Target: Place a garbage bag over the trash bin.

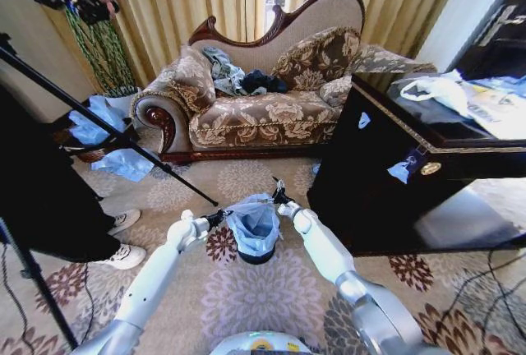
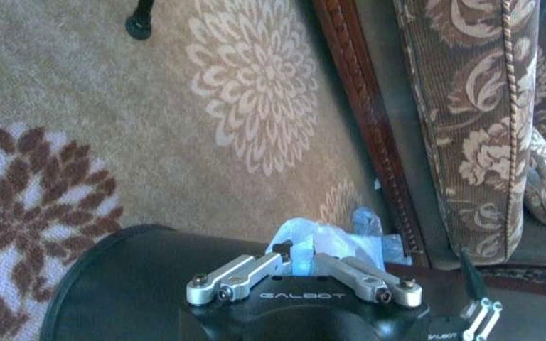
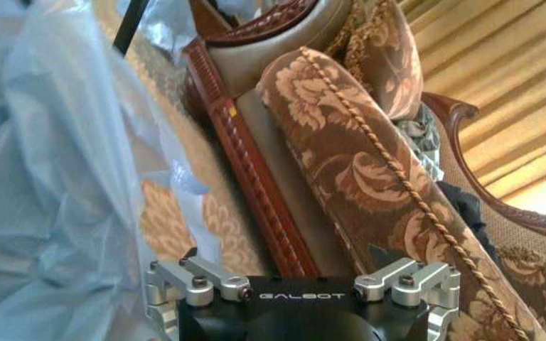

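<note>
- Trash bin (image 1: 256,254): small black cylinder standing upright on the patterned carpet (image 1: 271,297), just below the middle of the head view, in front of the sofa. Only its lower band shows under the bag there; its dark side shows in the left wrist view (image 2: 111,284).
- Garbage bag (image 1: 253,222): thin pale blue plastic, draped in and over the bin's mouth, with the bag's opening facing up and its edges bunched at 10 and 2 o'clock of the rim. A large see-through fold of it shows in the right wrist view (image 3: 55,177).
- Left gripper (image 1: 220,218): at 9 to 10 o'clock of the bin, at the bag's edge. In the left wrist view (image 2: 301,257) the jaws are drawn together on a crumpled wad of the blue plastic.
- Right gripper (image 1: 281,198): at 1 to 2 o'clock of the bin, touching the bag's upper edge. Its jaws are apart, not clamped on the plastic.
- Sofa (image 1: 263,92): brown floral, carved dark wood frame, at 12 o'clock beyond the bin, with clothes heaped on the seat.
- Dark cabinet (image 1: 386,182): at 3 o'clock of the bin, well apart from it; a white plastic bag (image 1: 440,90) lies on top.
- Blue plastic sheets (image 1: 111,137): on the floor at 10 o'clock, beside the sofa's arm.
- Tripod leg (image 1: 107,129): slants across the left of the head view, its foot near the left gripper.
</note>
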### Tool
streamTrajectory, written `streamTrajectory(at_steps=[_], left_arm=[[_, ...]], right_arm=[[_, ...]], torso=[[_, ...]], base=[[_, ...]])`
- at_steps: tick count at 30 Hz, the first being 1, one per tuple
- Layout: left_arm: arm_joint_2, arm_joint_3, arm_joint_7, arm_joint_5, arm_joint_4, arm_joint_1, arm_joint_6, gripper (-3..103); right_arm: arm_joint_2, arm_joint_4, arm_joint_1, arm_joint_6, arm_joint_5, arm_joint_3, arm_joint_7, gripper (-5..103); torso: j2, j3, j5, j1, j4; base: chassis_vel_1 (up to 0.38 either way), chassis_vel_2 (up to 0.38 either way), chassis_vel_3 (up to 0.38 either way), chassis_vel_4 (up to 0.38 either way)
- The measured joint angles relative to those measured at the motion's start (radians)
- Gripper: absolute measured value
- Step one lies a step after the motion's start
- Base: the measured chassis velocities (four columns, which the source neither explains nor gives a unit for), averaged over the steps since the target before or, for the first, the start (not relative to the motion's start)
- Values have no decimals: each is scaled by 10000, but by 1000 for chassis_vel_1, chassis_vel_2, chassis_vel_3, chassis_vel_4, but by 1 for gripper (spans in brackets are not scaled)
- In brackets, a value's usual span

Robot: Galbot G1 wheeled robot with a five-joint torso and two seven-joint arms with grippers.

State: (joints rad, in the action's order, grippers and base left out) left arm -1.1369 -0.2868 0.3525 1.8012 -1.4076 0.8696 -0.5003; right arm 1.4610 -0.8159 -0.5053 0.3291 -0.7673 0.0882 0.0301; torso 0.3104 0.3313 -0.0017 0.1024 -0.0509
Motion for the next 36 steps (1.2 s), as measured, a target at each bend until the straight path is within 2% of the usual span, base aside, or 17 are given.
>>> streamTrajectory(at_steps=[2,7,9,16,18,22,24,28,31,33,35,36], left_arm=[[-58,-137,24,0,114,-22,-1,0],[-143,-484,32,14,233,-18,-32,0],[-180,-653,34,25,296,18,-103,0],[-212,-637,-44,-53,253,236,-302,0],[-187,-497,-249,-283,67,358,-426,0],[-157,-335,-624,-596,-96,410,-525,0],[-118,-164,-1193,-1104,-188,391,-547,0],[-51,-99,-1604,-1346,-313,336,-565,0],[131,-115,-1701,-1362,-423,308,-579,0],[167,-133,-1701,-1359,-429,307,-580,0],[297,-278,-1702,-1319,-424,317,-581,0],[297,-278,-1702,-1319,-424,317,-581,0]], right_arm=[[146,148,18,73,-541,183,-45,100],[276,208,-19,140,-964,266,-116,100],[348,285,-20,292,-1509,463,-183,100],[328,389,24,473,-2012,671,-231,100],[268,395,82,675,-1995,682,-61,100],[175,420,145,1016,-1799,606,210,100],[100,362,150,1236,-1557,559,258,100],[-41,65,128,1370,-1207,439,299,100],[-445,-349,57,1194,-166,110,852,100],[-523,-409,32,1118,130,25,947,100],[-792,-662,-149,651,1235,-289,1176,100],[-792,-662,-149,651,1235,-289,1176,100]], torso=[[0,0,0,1,0],[0,0,1,1,1],[0,0,0,0,1],[0,0,1,1,1],[0,0,-1,0,0],[0,0,1,1,1],[-1,0,0,1,1],[0,0,2,0,1],[0,0,0,0,0],[0,0,-1,0,0],[0,0,2,1,-1],[0,0,2,1,-1]], base=[[0,0,0,0],[0,0,0,0],[0,0,0,0],[0,0,0,0],[0,0,0,0],[0,0,0,0],[0,0,0,0],[0,0,0,0],[0,0,0,0],[0,0,0,0],[0,0,0,0],[0,0,0,0]])
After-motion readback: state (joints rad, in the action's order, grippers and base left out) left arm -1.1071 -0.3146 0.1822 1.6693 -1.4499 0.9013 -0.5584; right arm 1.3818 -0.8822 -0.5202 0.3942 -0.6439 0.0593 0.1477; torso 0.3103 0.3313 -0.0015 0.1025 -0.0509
